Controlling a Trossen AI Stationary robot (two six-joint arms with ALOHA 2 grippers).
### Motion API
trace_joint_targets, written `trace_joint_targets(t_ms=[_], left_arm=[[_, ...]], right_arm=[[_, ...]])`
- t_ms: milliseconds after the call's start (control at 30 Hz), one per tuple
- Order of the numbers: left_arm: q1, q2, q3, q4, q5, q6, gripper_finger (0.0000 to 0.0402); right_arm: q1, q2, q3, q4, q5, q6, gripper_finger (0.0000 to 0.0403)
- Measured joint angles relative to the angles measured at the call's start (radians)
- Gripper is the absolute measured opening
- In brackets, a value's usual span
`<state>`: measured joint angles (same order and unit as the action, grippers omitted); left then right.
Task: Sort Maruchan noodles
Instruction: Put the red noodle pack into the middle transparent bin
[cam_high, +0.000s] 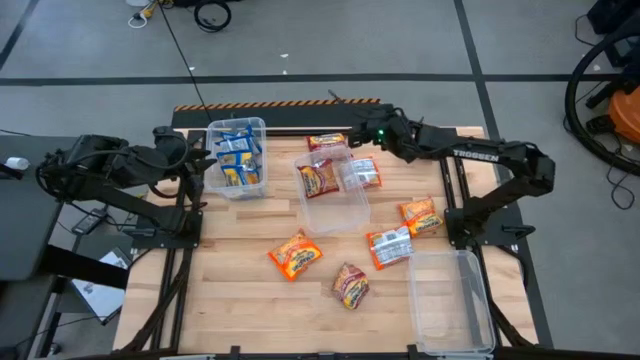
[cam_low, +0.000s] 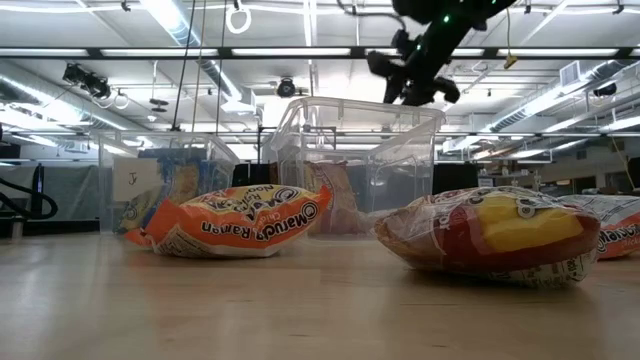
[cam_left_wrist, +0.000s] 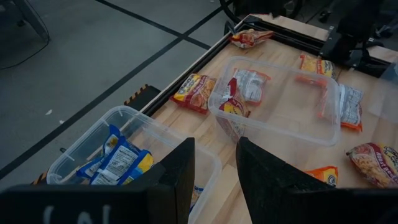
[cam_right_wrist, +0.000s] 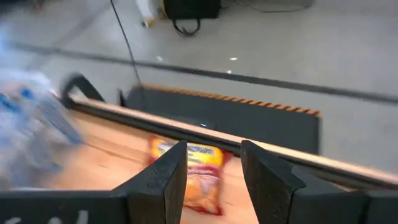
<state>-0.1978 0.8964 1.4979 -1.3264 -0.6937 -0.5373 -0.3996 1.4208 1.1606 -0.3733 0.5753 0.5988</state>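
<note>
Maruchan noodle packets lie flat on the wooden table: a red one (cam_high: 326, 142) at the far edge, orange ones (cam_high: 295, 254) (cam_high: 420, 215), an orange-and-white one (cam_high: 390, 245) and another red one (cam_high: 350, 285). Blue packets (cam_high: 235, 160) fill the left clear bin (cam_high: 258, 185). The middle bin (cam_high: 340, 218) holds a red packet (cam_high: 320, 178), and another orange-and-white one (cam_high: 362, 173) lies beside the bin. My right gripper (cam_high: 356, 138) (cam_right_wrist: 213, 149) hovers open above the far red packet (cam_right_wrist: 194, 169), touching nothing. My left gripper (cam_high: 200, 160) (cam_left_wrist: 214, 146) waits open at the left bin's left side.
An empty clear bin (cam_high: 478, 300) stands at the near right corner. The table's far edge carries a black-and-orange striped strip (cam_high: 270, 104). Bare wood lies at the near left (cam_high: 230, 310). The right arm (cam_high: 480, 153) reaches across the far right part of the table.
</note>
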Motion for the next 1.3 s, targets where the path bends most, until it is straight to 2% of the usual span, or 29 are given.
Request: trace_joint_targets(t_ms=[267,400,500,567,633,700,767,867,1000,1133,1300], left_arm=[[0.000,0.000,0.000,0.000,0.000,0.000,0.0123],[0.000,0.000,0.000,0.000,0.000,0.000,0.0123],[0.000,0.000,0.000,0.000,0.000,0.000,0.0123],[0.000,0.000,0.000,0.000,0.000,0.000,0.0123],[0.000,0.000,0.000,0.000,0.000,0.000,0.0123],[0.000,0.000,0.000,0.000,0.000,0.000,0.0123],[0.000,0.000,0.000,0.000,0.000,0.000,0.0123],[0.000,0.000,0.000,0.000,0.000,0.000,0.0123],[0.000,0.000,0.000,0.000,0.000,0.000,0.0123],[0.000,0.000,0.000,0.000,0.000,0.000,0.0123],[0.000,0.000,0.000,0.000,0.000,0.000,0.0123]], right_arm=[[-0.060,0.122,-0.001,-0.117,0.012,-0.106,0.0156],[-0.019,0.155,-0.001,-0.256,0.023,-0.076,0.0155],[0.049,0.167,-0.001,-0.439,0.121,-0.017,0.0151],[0.087,0.162,-0.001,-0.581,0.171,0.076,0.0147],[0.101,0.162,-0.002,-0.725,0.170,0.184,0.0144],[0.097,0.163,-0.027,-0.782,0.186,0.280,0.0144],[0.087,0.163,-0.062,-0.788,0.213,0.497,0.0146],[0.031,0.162,-0.090,-0.772,0.146,0.677,0.0150],[-0.032,0.163,-0.111,-0.760,0.161,0.826,0.0150],[-0.125,0.163,-0.112,-0.765,0.118,1.011,0.0151],[-0.155,0.091,-0.126,-0.721,0.088,1.078,0.0150]])
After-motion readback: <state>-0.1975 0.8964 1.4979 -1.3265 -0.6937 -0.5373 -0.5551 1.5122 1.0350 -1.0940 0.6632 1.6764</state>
